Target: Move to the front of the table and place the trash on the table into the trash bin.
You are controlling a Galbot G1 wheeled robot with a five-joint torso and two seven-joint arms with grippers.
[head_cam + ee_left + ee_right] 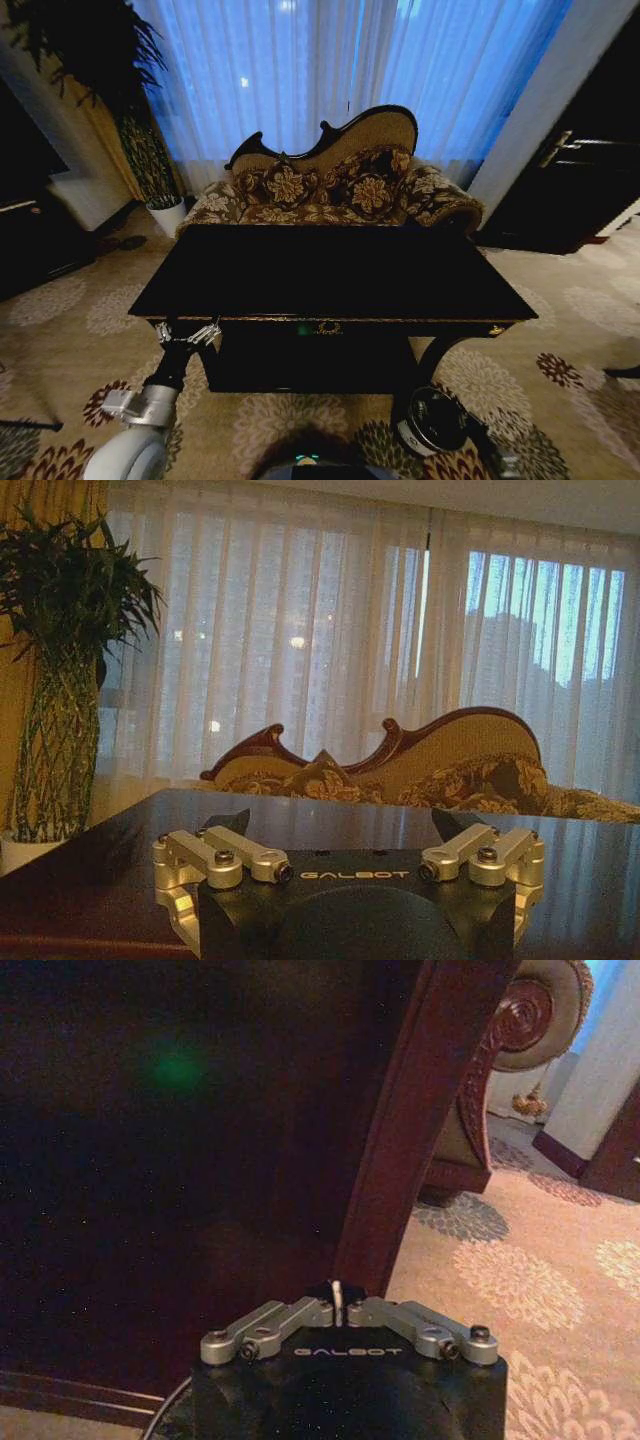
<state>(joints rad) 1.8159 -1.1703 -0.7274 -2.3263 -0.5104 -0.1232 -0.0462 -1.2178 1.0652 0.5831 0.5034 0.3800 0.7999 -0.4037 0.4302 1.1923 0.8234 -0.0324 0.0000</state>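
Observation:
The glossy black table (330,272) stands right before me, its top dark and bare; the trash is out of view. On the carpet by the table's front right leg sits the trash bin (432,420), black with a shiny rim. My left gripper (188,333) hangs at the table's front left edge. In the left wrist view the left gripper (340,828) is open just above the tabletop (110,865), with nothing between its fingers. My right gripper (337,1302) is shut low beside the table leg (400,1130). A thin pale sliver shows at its tips; I cannot tell what it is.
A floral sofa (330,185) stands close behind the table. A tall potted plant (150,150) is at the back left and a dark door (575,180) at the back right. Patterned carpet (560,380) lies open on both sides.

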